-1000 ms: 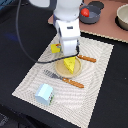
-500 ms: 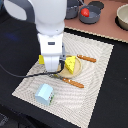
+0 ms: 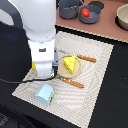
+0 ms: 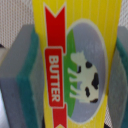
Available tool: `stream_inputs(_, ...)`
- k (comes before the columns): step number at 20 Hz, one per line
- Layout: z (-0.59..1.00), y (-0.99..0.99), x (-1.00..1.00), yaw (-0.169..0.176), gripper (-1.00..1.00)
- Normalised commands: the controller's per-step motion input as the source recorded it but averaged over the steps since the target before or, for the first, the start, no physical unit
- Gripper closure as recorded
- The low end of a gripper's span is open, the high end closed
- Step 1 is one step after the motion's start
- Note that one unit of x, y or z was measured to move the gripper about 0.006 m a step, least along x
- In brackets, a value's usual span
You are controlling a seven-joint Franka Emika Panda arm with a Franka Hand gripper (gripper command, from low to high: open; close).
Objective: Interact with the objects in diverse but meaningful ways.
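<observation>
Because the wrist view looks straight down between the fingers, the yellow butter packet (image 4: 75, 65) fills almost the whole picture. It has a red band with the word BUTTER and a little cow on it. A grey pad (image 4: 20, 80) with a green edge sits on each side of the packet, right up against it. The gripper (image 4: 70, 75) looks like it is hugging the packet, but I cannot tell if it is squeezing hard or only just touching.

In the exterior view, the big white arm hides most of this. The gripper (image 3: 44, 70) is low over the striped placemat (image 3: 97, 80), at the side toward the exterior view's left. Only a tiny bit of the yellow packet (image 3: 33, 65) peeks out beside it. I cannot tell if the packet is lifted or lying on the mat.

The cheese wedge (image 3: 70, 64) sits on the round plate (image 3: 65, 75), just beside the arm. The fork (image 3: 72, 82) and the knife (image 3: 86, 58) lie on either side of the plate, like a set table. The light blue carton (image 3: 44, 93) stands on the mat near the front. Far back, the red tomato (image 3: 85, 12) rests in a grey saucepan (image 3: 90, 15), well away from the arm.

My guess is the arm is picking up the butter.
</observation>
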Motion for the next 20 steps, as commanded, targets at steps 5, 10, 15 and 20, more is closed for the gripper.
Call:
stream_inputs(5, 0.01, -0.25, -0.55, -0.216, 1.0)
stream_inputs(10, 0.04, -0.11, -0.55, -0.212, 1.0)
stream_inputs(15, 0.17, 0.42, -0.11, -0.202, 1.0)
stream_inputs(20, 0.18, 0.45, 0.2, -0.111, 1.0)
